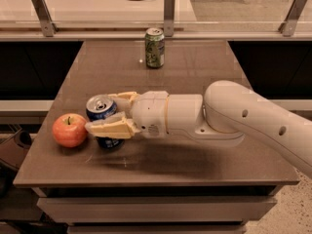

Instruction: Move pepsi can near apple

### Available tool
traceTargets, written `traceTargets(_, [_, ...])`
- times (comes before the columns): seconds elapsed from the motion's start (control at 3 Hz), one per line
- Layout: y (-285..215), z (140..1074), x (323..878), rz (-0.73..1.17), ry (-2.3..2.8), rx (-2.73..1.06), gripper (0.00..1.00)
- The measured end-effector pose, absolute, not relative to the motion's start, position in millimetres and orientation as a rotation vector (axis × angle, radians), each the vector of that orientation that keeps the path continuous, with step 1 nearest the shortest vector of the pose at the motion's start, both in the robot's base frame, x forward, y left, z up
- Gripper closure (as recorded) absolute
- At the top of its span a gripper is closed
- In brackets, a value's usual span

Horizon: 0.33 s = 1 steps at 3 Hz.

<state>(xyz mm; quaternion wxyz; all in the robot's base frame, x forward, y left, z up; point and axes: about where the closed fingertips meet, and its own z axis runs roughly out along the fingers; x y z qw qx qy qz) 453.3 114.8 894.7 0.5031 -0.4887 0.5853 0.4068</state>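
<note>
The blue pepsi can stands upright near the table's front left, its silver top showing. The red-orange apple sits just left of it, almost touching. My gripper reaches in from the right, one finger in front of the can and the other behind it, opening wide. The can's lower part is partly hidden by the front finger.
A green patterned can stands upright at the back middle of the brown table. My white arm spans the right half of the table. A glass rail with metal posts runs behind the table.
</note>
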Motion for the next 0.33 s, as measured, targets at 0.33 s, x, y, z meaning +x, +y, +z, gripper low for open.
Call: traceTargets(0.33, [116.6,895.3,452.2,0.983,1.412,-1.184,0.0])
